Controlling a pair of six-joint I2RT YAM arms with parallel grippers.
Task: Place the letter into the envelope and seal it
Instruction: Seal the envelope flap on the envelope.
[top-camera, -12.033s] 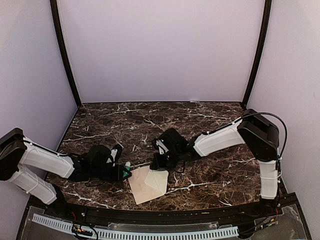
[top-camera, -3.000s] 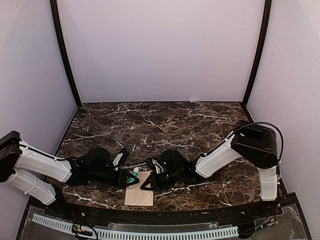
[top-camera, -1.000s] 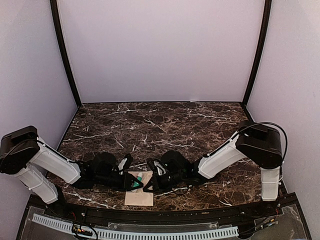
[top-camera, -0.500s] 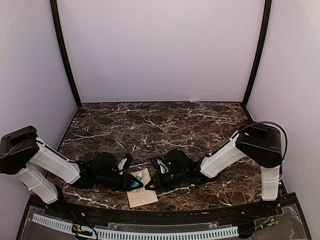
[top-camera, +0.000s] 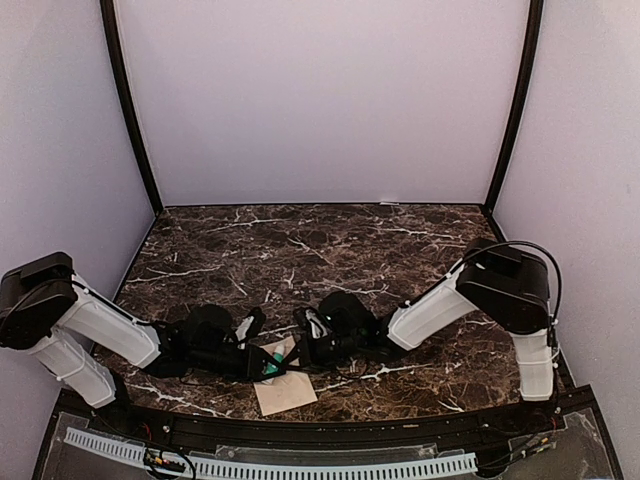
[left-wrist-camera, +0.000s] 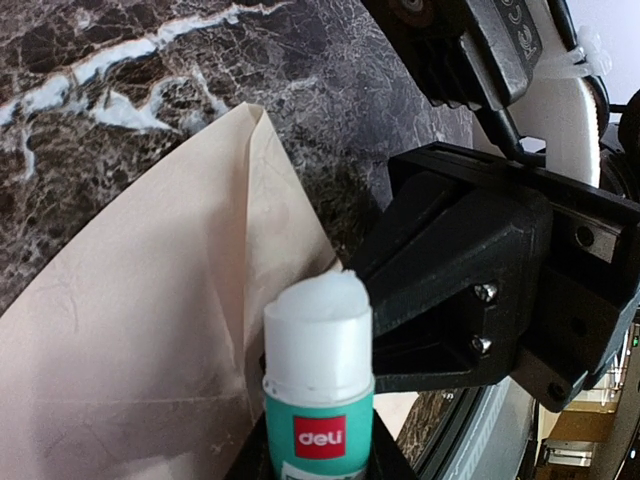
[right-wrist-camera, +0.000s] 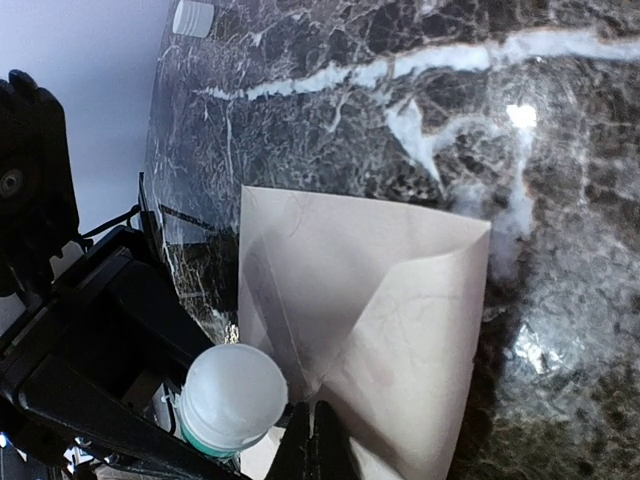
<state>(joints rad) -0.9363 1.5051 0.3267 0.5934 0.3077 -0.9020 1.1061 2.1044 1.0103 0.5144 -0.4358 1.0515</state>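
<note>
The cream envelope (top-camera: 285, 390) lies on the marble near the table's front edge, its triangular flap (right-wrist-camera: 420, 330) raised. My right gripper (right-wrist-camera: 315, 445) is shut on the flap's tip; it also shows from above (top-camera: 300, 352). My left gripper (top-camera: 262, 365) is shut on a teal glue stick (left-wrist-camera: 320, 385) with its white glue end bared. That end hovers just beside the flap's tip and the right fingers, and the glue stick (right-wrist-camera: 232, 398) also shows in the right wrist view. The letter is not visible as a separate sheet.
Both arms lie low over the dark marble table (top-camera: 330, 250), meeting at the front middle. A black rail (top-camera: 300, 430) runs right in front of the envelope's near edge. A small white cap-like thing (right-wrist-camera: 193, 17) sits farther off on the marble. Lilac walls close in the sides.
The envelope has turned slightly and its near edge has slid toward the front rail. The right gripper has shifted a little toward the front edge with the flap. The left gripper has also moved.
</note>
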